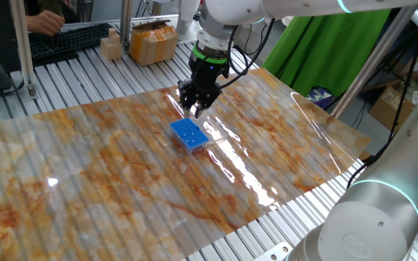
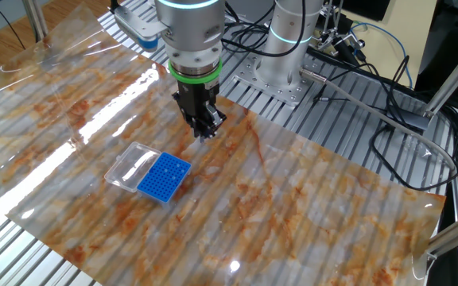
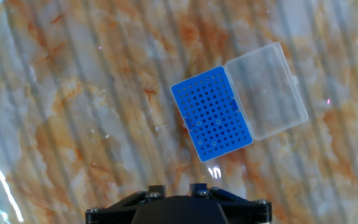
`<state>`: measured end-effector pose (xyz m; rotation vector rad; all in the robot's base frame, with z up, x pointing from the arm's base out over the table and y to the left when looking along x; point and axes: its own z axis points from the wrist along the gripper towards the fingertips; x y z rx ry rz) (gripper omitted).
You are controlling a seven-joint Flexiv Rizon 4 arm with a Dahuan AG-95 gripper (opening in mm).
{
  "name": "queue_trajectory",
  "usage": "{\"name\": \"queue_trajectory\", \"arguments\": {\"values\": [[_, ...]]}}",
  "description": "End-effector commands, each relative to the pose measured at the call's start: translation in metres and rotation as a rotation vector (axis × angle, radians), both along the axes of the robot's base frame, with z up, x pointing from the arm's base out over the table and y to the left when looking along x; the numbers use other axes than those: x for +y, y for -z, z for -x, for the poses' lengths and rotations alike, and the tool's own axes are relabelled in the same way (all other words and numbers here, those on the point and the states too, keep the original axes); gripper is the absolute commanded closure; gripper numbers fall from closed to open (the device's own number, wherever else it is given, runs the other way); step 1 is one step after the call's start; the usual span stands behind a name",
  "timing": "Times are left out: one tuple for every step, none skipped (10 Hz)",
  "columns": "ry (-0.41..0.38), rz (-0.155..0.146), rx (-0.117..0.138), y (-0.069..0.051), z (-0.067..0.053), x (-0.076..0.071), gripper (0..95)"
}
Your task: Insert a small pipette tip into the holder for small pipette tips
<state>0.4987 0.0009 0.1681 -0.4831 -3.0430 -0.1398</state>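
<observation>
The holder for small pipette tips (image 1: pixel 189 135) is a small bright-blue rack with a grid of tiny holes, lying flat on the marbled table sheet. It also shows in the other fixed view (image 2: pixel 164 176) and in the hand view (image 3: pixel 212 113), where a few holes show pale dots. Its clear lid (image 3: pixel 267 91) lies open beside it. My gripper (image 1: pixel 197 109) hangs above the sheet just behind the holder, fingers partly open. No small pipette tip (image 1: pixel 197 111) shows between the fingertips. In the other fixed view the gripper (image 2: pixel 206 131) is up and right of the holder.
Cardboard boxes (image 1: pixel 153 41) and a keyboard (image 1: pixel 67 38) stand at the far edge in one fixed view. A second robot base (image 2: pixel 286 48) and cables (image 2: pixel 388 119) lie beyond the sheet. The marbled sheet (image 1: pixel 107 174) covers a slatted table.
</observation>
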Motion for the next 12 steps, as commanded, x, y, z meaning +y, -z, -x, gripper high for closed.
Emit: {"name": "queue_trajectory", "arguments": {"values": [[0.022, -0.001, 0.003, 0.002, -0.001, 0.001, 95.0], [0.049, 0.008, 0.005, 0.003, -0.001, 0.001, 95.0], [0.067, 0.009, 0.007, 0.003, -0.001, 0.002, 95.0], [0.093, 0.008, 0.007, 0.005, -0.002, 0.002, 95.0], [0.126, 0.007, 0.007, 0.006, -0.002, 0.003, 95.0], [0.16, 0.009, 0.007, 0.007, -0.002, 0.003, 95.0], [0.198, 0.01, 0.008, 0.008, -0.003, 0.004, 95.0], [0.251, 0.013, 0.012, 0.01, -0.003, 0.004, 95.0], [0.31, 0.027, 0.016, 0.013, -0.004, 0.005, 95.0], [0.349, 0.024, 0.019, 0.015, -0.005, 0.006, 95.0], [0.375, 0.025, 0.019, 0.017, -0.006, 0.007, 95.0], [0.391, 0.024, 0.017, 0.02, -0.006, 0.008, 95.0]]}}
